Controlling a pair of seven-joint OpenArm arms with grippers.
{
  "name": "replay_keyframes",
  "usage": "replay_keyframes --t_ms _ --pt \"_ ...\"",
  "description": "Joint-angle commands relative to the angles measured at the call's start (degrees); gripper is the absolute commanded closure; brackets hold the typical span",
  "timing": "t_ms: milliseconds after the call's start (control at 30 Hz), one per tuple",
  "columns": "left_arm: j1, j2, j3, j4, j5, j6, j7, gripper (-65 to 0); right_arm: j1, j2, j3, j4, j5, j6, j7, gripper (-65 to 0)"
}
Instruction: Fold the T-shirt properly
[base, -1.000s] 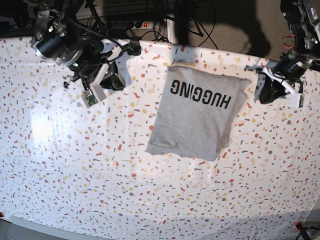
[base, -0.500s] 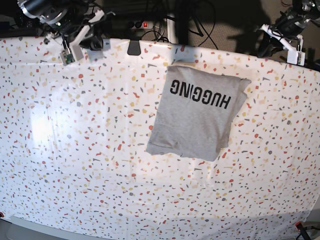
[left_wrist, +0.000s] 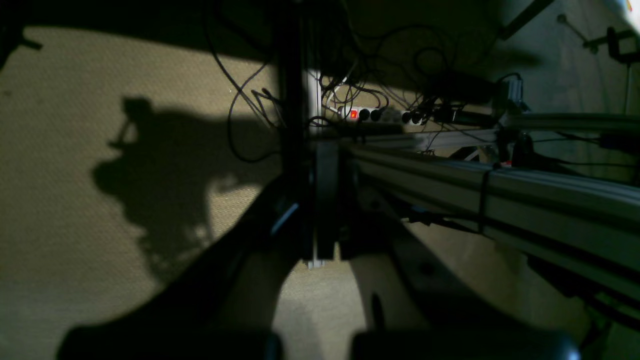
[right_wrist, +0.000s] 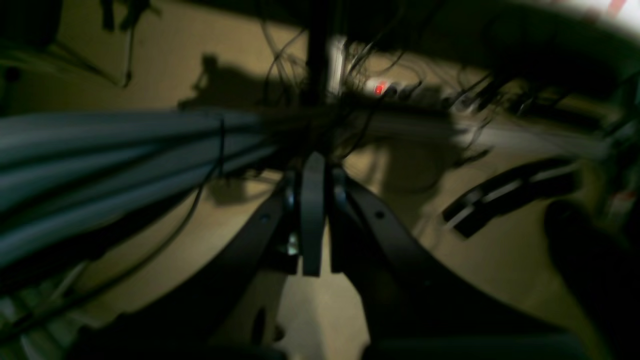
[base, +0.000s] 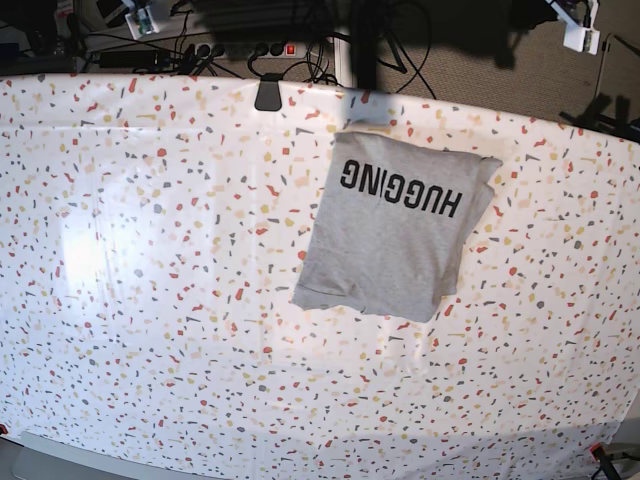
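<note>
The heather-grey T-shirt (base: 395, 225) lies folded into a rough rectangle right of the table's middle, with the black word "HUGGING" facing up and reading upside down. Nothing touches it. Both arms are pulled back past the table's far edge. Only a bit of the left arm (base: 580, 20) shows at the top right and a bit of the right arm (base: 140, 15) at the top left. In the left wrist view my left gripper (left_wrist: 325, 200) is shut and empty, over carpet. In the blurred right wrist view my right gripper (right_wrist: 314, 215) is also shut on nothing.
A terrazzo-patterned white cloth covers the table (base: 150, 300). A black clamp (base: 267, 95) sits on the far edge. Behind the table are a power strip (base: 250, 48), tangled cables and a metal frame rail (left_wrist: 500, 190) above the carpet floor.
Both arms have drawn back from above the table's far corners to beyond its far edge, almost out of the base view. The T-shirt has not moved.
</note>
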Motion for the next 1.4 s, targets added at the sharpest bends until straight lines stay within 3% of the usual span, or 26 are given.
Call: replay_keyframes --t_ms 0,167,433,800,900,1033,1133,1233,1367 --pt "0.81 -0.33 -0.26 -0.39 -0.83 -0.45 -1.49 0.0 -0.81 -0.17 0.2 -1.46 -0.81 0.32 1.51 0.0" --pt "0.04 -0.31 0.57 -10.03 0.59 -0.45 -4.57 0.0 0.33 0.15 -0.26 -15.41 -9.62 0.32 10.71 0.0" --pt "-6.97 -0.35 7.58 -34.32 14.01 -0.45 -15.87 0.0 11.65 0.63 -0.26 -38.16 -18.12 0.32 12.85 0.0" --pt "-23.02 -0.33 10.32 -65.96 25.4 -0.45 -25.77 0.0 31.54 9.11 -0.26 -75.47 -23.02 0.26 20.35 0.0" --pt "-25.97 -0.28 10.32 -70.1 27.78 -0.45 -27.02 0.0 35.8 11.21 -0.26 -84.3 -27.65 -3.3 26.14 0.0" --pt "-28.09 0.31 10.32 -72.06 31.1 6.27 -29.88 0.0 40.15 12.48 -0.96 -92.52 -38.47 -9.84 33.27 0.0" --pt "-28.59 1.11 10.32 -72.17 34.93 10.4 -32.98 0.0 42.23 12.68 -5.4 -95.51 -43.32 -16.7 36.87 0.0" --pt "-29.33 1.95 10.32 -72.19 35.23 12.02 -34.01 0.0 43.95 12.48 -12.81 -96.76 -41.38 -20.26 37.4 0.0" --pt "-30.8 3.69 10.32 -72.5 35.26 12.0 -34.4 0.0 46.51 11.34 -23.5 -98.68 -31.58 -20.92 37.42 0.0"
